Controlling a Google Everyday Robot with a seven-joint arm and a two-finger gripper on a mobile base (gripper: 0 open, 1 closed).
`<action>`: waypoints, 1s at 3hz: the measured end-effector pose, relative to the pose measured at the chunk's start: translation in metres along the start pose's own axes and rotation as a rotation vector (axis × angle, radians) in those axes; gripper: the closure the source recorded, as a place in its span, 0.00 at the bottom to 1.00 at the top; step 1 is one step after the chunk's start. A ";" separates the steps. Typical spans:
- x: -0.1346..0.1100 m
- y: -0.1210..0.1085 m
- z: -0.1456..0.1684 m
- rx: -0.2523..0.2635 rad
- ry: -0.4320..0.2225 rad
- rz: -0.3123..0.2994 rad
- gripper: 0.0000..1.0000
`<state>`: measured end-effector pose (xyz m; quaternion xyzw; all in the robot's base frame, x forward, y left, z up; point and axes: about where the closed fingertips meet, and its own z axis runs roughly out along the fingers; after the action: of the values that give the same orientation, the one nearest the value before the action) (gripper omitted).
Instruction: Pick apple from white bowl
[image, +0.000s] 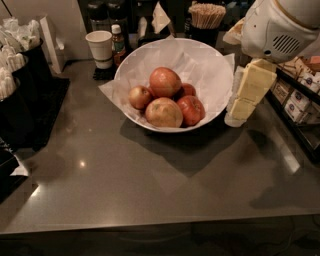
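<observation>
White rounded arm housing, slotted vent grille with a small dark dot beside it, tan band at top edge. Pincer pale yellow, blocky, stepped; upper right, just beside white bowl rim.
</observation>
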<state>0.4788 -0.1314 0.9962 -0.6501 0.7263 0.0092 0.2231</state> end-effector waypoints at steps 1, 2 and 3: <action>-0.021 -0.018 0.006 0.043 -0.041 -0.045 0.00; -0.049 -0.041 0.017 0.067 -0.080 -0.112 0.00; -0.051 -0.042 0.017 0.067 -0.083 -0.115 0.19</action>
<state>0.5267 -0.0848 1.0092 -0.6818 0.6780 -0.0013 0.2748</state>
